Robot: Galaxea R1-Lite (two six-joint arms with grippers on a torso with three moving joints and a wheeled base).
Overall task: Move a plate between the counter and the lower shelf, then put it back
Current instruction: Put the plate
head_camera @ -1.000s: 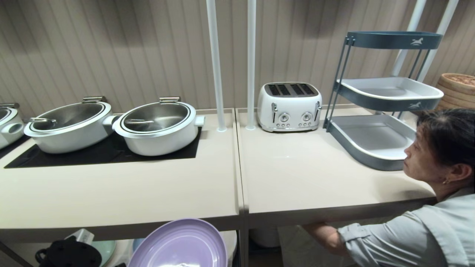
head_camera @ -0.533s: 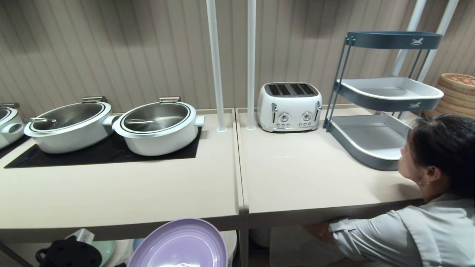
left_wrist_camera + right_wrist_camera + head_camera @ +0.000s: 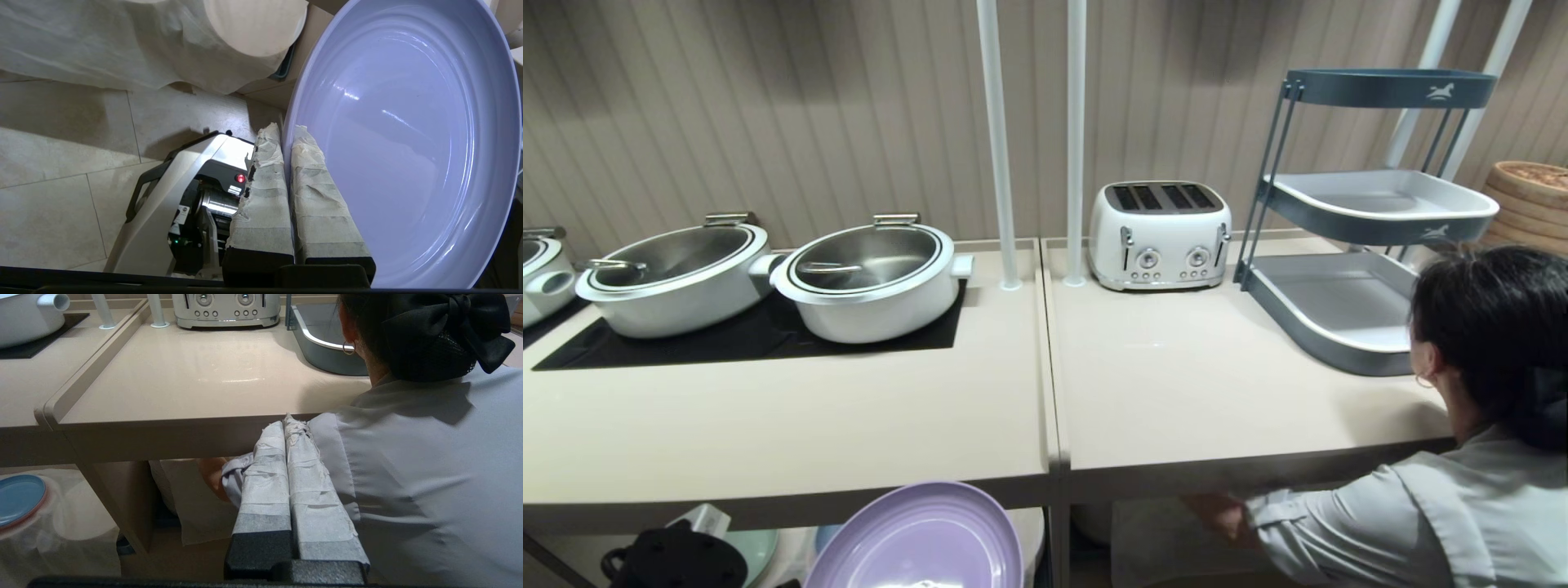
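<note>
The lavender plate (image 3: 915, 539) hangs tilted just below the front edge of the beige counter (image 3: 768, 433), out in front of the lower shelf. In the left wrist view my left gripper (image 3: 286, 130) is shut on the plate (image 3: 408, 134), one taped finger on each side of its rim. Behind it, the lower shelf's wrinkled white cloth (image 3: 122, 49) drapes over round stacks. My right gripper (image 3: 284, 422) is shut with nothing in it, held still close to a person's sleeve.
Two white pots (image 3: 866, 282) (image 3: 674, 278) sit on the black cooktop. The adjoining worktop holds a white toaster (image 3: 1160, 234) and a tiered tray rack (image 3: 1364, 269). A person (image 3: 1462, 490) crouches at the right, reaching under it. A light blue plate (image 3: 18, 498) lies on a covered stack.
The person has turned their head away and shifted their hand under the adjoining worktop. The plate and both arms have not moved.
</note>
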